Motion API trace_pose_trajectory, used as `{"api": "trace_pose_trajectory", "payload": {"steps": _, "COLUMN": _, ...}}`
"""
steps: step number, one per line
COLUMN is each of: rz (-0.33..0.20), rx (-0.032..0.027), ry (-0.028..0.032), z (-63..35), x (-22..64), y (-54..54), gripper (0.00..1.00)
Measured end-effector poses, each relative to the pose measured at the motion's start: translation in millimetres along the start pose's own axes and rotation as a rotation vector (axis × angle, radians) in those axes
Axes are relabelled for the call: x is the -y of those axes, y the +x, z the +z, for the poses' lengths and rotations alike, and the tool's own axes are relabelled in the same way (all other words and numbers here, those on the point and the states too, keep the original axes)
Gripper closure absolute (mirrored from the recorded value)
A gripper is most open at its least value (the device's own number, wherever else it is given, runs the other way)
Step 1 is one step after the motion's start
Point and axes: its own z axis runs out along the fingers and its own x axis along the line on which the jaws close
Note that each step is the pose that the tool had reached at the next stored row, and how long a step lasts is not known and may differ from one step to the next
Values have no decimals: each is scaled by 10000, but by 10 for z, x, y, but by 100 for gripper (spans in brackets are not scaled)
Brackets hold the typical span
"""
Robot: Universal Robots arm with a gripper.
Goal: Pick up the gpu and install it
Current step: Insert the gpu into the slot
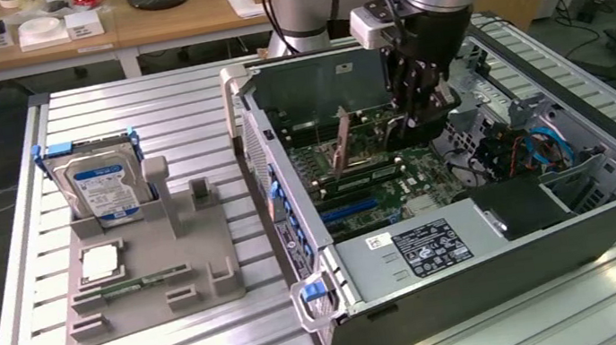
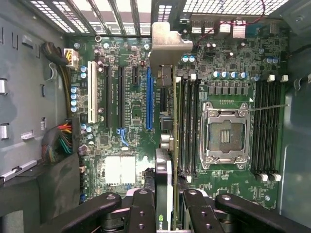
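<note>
Pinching gpu (image 2: 164, 187) between fingers of gripper (image 1: 416, 119), inside open computer case (image 1: 481, 279). Holding card edge-on over motherboard (image 2: 121, 145), just beside blue slot (image 2: 149, 99), silvery bracket (image 2: 167, 46) toward rear grille. Well apart: hard drive (image 1: 103, 188), upright in grey holder (image 1: 155, 289).

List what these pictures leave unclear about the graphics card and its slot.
Wrist view: graphics card seen edge-on, hiding what lies under it.
Exterior view: too small to tell whether the card touches the board.
Exterior view: gripper hold on the card lost among dark parts.
</note>
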Motion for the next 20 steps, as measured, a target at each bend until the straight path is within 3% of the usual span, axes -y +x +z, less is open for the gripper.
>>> {"api": "trace_pose_trajectory", "payload": {"steps": 5, "rz": 60, "rx": -1, "ry": 2, "z": 2, "x": -11, "y": 0, "gripper": 73}}
{"api": "trace_pose_trajectory", "payload": {"steps": 9, "rz": 58, "rx": 1, "ry": 2, "z": 11, "x": -71, "y": 1, "gripper": 73}}
{"api": "trace_pose_trajectory", "payload": {"steps": 20, "rz": 58, "rx": -1, "ry": 1, "z": 126, "x": -93, "y": 33, "gripper": 73}}
